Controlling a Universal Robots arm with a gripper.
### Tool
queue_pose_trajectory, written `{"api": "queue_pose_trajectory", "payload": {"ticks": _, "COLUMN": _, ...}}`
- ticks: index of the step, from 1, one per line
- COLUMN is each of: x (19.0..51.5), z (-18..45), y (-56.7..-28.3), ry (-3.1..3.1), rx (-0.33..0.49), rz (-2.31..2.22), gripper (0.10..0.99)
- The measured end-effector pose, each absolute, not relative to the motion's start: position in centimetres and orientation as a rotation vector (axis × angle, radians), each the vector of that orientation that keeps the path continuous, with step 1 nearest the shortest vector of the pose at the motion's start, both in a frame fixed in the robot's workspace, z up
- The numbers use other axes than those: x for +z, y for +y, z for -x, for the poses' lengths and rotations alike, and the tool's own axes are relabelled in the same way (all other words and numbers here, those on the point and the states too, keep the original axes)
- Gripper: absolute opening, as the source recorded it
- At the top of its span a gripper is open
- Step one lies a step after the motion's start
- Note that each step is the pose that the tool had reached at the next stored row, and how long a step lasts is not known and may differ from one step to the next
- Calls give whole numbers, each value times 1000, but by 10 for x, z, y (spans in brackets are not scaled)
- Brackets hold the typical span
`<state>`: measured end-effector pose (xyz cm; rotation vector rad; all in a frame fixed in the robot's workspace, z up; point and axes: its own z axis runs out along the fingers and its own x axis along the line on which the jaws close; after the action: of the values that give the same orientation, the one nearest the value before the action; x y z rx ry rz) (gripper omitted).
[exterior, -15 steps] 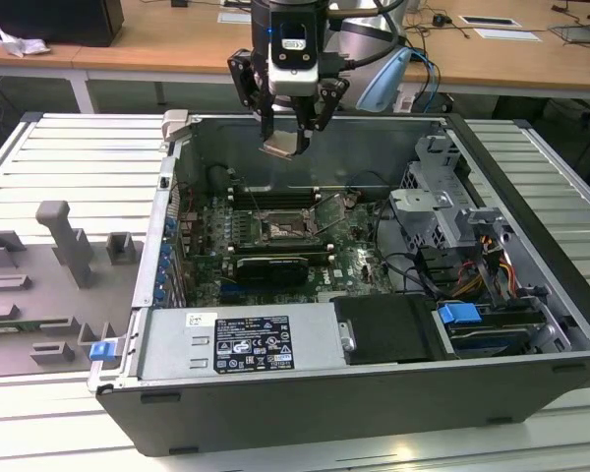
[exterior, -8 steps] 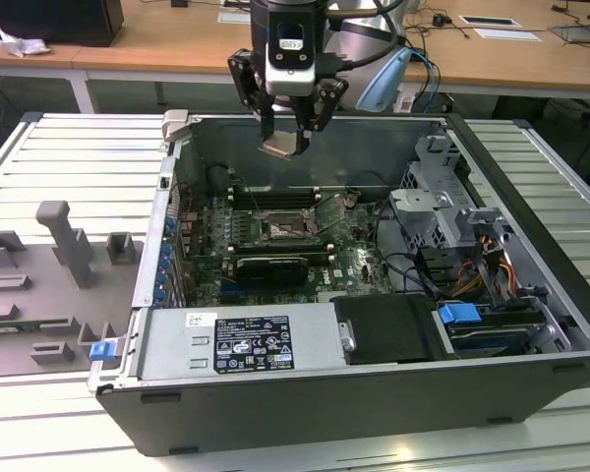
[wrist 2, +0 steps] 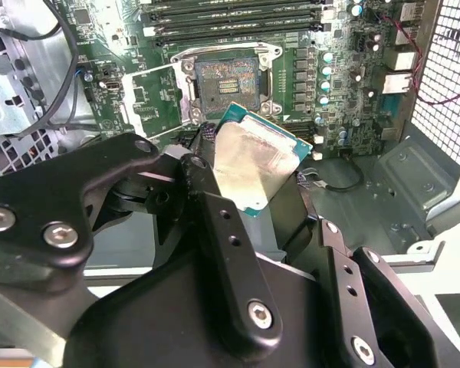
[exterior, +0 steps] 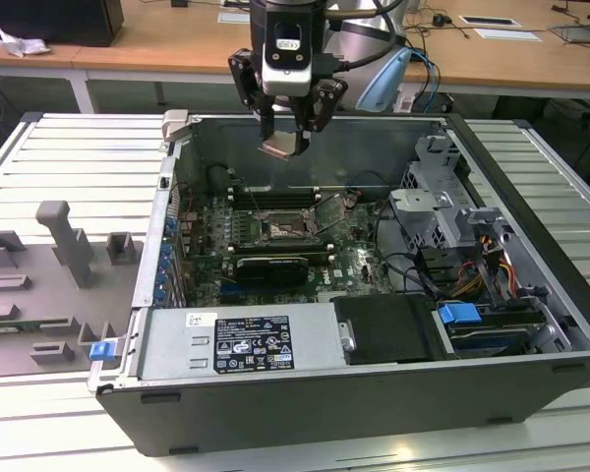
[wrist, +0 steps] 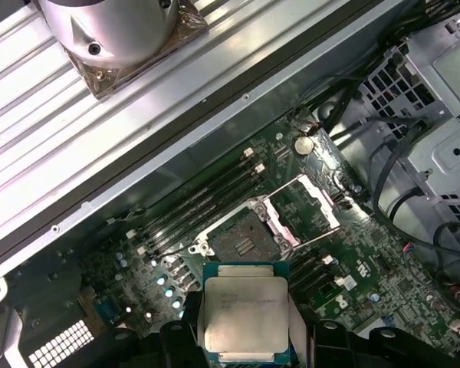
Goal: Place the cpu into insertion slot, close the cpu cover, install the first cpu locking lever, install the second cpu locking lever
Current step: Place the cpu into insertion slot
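My gripper [exterior: 286,136] hangs above the back edge of the open computer case and is shut on the cpu [exterior: 283,147], a small square chip with a silver-grey top. In the second wrist view the cpu [wrist 2: 253,157] [wrist: 244,313] sits tilted between the black fingers [wrist 2: 215,222], held high over the motherboard. The insertion slot [wrist 2: 226,77] [wrist: 244,239] [exterior: 280,231] is bare, with its dark contact field showing. The cpu cover [wrist 2: 149,96] [wrist: 307,205] is swung open and stands beside the slot. A thin locking lever [wrist: 322,238] sticks out next to it.
Long black memory slots [wrist 2: 238,15] run along one side of the slot. A black graphics card [exterior: 270,267] lies in front of it in the exterior view. A drive cage with cables [exterior: 442,211] is at the exterior view's right, a power supply [exterior: 246,339] in front, and grey fixtures [exterior: 54,270] outside the case at left.
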<state>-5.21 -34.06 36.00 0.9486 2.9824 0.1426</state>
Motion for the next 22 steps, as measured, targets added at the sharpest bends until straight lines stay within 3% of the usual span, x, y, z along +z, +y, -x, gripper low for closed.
{"api": "queue_pose_trajectory", "payload": {"ticks": 22, "x": 356, "z": 53, "y": -341, "ry": 2806, "rx": 139, "rz": -1356, "gripper": 529}}
